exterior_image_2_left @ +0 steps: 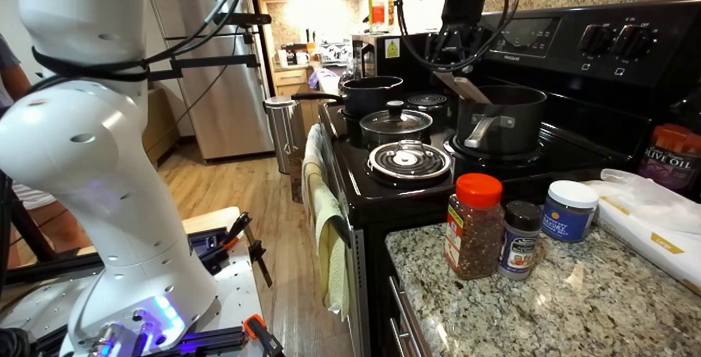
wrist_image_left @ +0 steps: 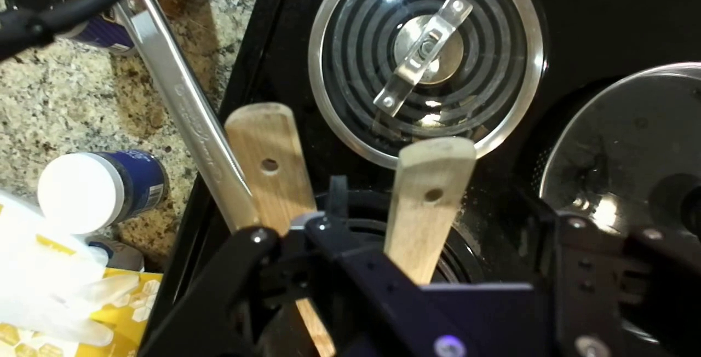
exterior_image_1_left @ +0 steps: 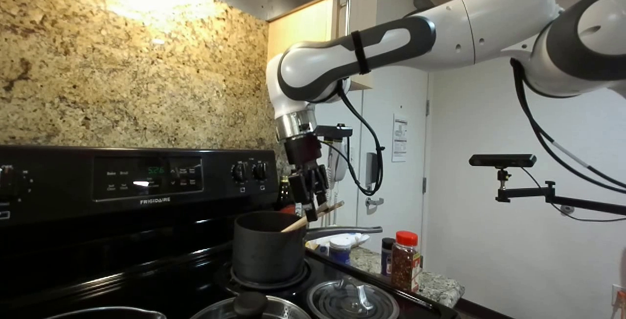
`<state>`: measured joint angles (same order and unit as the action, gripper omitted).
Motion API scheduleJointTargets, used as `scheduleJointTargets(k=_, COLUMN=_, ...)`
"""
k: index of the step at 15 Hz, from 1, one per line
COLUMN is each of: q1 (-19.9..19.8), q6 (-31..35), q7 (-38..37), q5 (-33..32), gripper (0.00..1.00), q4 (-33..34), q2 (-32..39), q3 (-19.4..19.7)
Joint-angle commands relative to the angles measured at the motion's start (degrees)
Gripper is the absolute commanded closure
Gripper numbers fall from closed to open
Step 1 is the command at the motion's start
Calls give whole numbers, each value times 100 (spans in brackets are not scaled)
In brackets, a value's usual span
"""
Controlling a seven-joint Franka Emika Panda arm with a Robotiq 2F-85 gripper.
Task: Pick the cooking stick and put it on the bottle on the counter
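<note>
Rounded white arm (exterior_image_1_left: 452, 33), dark grey trim (exterior_image_1_left: 423, 35), black cables (exterior_image_1_left: 527, 108), silver wrist ring (exterior_image_1_left: 296, 124), black claw (exterior_image_1_left: 317, 206), blue base lights (exterior_image_2_left: 168, 312)

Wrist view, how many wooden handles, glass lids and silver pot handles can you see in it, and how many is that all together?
Wooden handles: 2
Glass lids: 2
Silver pot handle: 1
Total: 5

A pot (exterior_image_1_left: 268, 255) and a glass lid (wrist_image_left: 426, 50) sit near each other on the stove (exterior_image_2_left: 580, 149), a white-topped jar (exterior_image_2_left: 567, 216) stands between a shaker (exterior_image_2_left: 517, 243) and a box (exterior_image_2_left: 645, 237), a towel (exterior_image_2_left: 329, 236) hangs down the stove's front, and a silvery bin (exterior_image_2_left: 285, 133) stands near the fridge (exterior_image_2_left: 235, 116).
</note>
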<state>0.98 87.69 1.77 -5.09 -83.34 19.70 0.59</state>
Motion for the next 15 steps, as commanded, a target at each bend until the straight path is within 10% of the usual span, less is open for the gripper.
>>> scheduleJointTargets(k=1, q1=2, q6=-224, q7=99, q5=-119, gripper=1, q4=232, q2=102, q3=-22)
scheduleJointTargets(k=7, q1=38, q6=-242, q7=85, q5=-215, gripper=0, q4=281, q2=108, q3=-25)
scheduleJointTargets(k=8, q1=46, q6=-251, q7=86, q5=-240, gripper=25, q4=297, q2=113, q3=-28)
scheduleJointTargets(k=15, q1=149, q6=-337, q7=89, q5=-474, gripper=67, q4=418, q2=156, q3=-58)
